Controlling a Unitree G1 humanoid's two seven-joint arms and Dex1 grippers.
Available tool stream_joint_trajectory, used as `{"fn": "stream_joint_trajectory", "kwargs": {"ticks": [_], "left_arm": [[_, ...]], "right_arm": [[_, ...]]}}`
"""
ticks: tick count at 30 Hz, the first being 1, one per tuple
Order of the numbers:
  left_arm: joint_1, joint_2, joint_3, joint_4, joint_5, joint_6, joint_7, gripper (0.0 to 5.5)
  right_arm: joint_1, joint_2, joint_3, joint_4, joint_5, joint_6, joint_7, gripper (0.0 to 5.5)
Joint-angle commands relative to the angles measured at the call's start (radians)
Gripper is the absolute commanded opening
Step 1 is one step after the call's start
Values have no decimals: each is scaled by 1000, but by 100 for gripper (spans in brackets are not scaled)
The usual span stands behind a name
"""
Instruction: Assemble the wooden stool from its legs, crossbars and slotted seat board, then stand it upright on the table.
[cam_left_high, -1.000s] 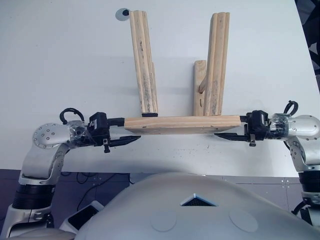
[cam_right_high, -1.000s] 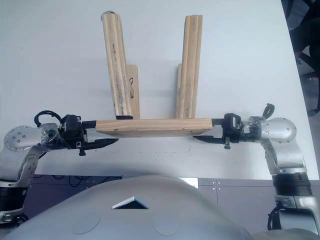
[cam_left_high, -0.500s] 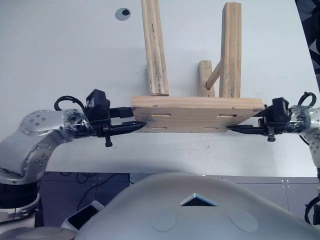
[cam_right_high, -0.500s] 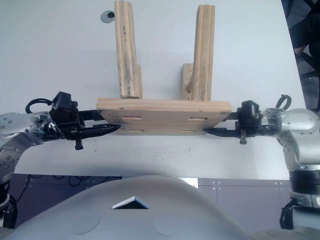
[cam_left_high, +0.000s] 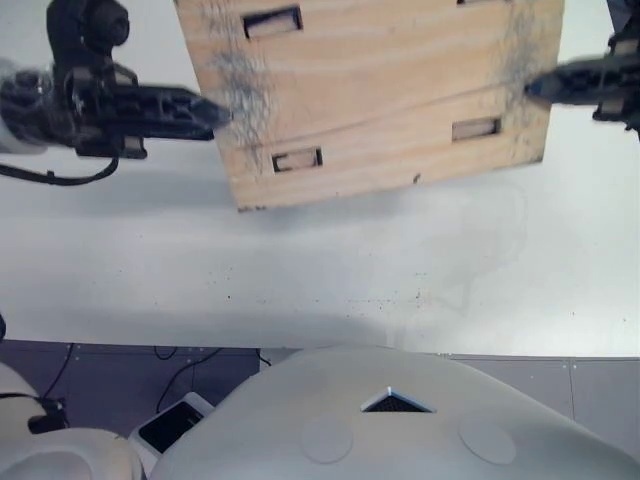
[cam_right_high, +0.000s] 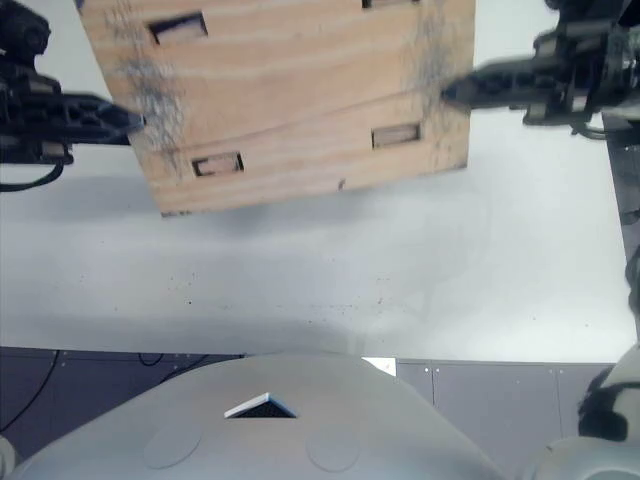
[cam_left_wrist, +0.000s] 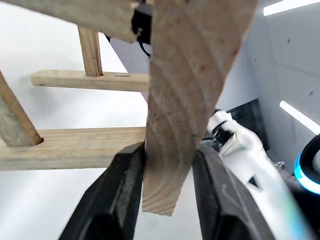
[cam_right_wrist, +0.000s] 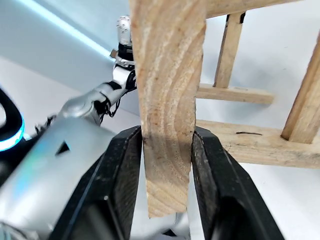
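Nearest the robot lay the bare front strip of the white table (cam_left_high: 330, 270). Above it, the pale wooden slotted seat board (cam_left_high: 380, 90) hung clear of the tabletop, its broad face turned toward the head camera and slightly skewed, with small rectangular slots showing in it. The black two-fingered left gripper (cam_left_high: 205, 110) met the board's left edge and the black right gripper (cam_left_high: 535, 88) met its right edge, so the board was carried between the two arms.

In the left wrist view the left gripper's fingers (cam_left_wrist: 122, 190) were clenched on the board, one on each face of its edge. In the right wrist view the right gripper's fingers (cam_right_wrist: 120, 175) pinched the opposite edge the same way.

Beyond the board, on its far side, thick square wooden legs (cam_left_wrist: 70, 147) stuck out from it, joined by thinner wooden crossbars (cam_left_wrist: 90, 50), so the stool was held in one piece off the table.
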Motion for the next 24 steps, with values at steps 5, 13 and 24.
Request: {"fn": "stream_joint_trajectory", "kwargs": {"ticks": [5, 13, 24], "left_arm": [[-406, -300, -71, 626, 260, 101, -150, 134], [-314, -381, 100, 704, 393, 89, -187, 135], [-193, -413, 251, 607, 542, 55, -159, 182]], "right_arm": [[-569, 339, 425, 806, -543, -541, -21, 157], [-708, 468, 272, 952, -639, -775, -437, 211], [-697, 401, -46, 972, -789, -819, -613, 400]]}}
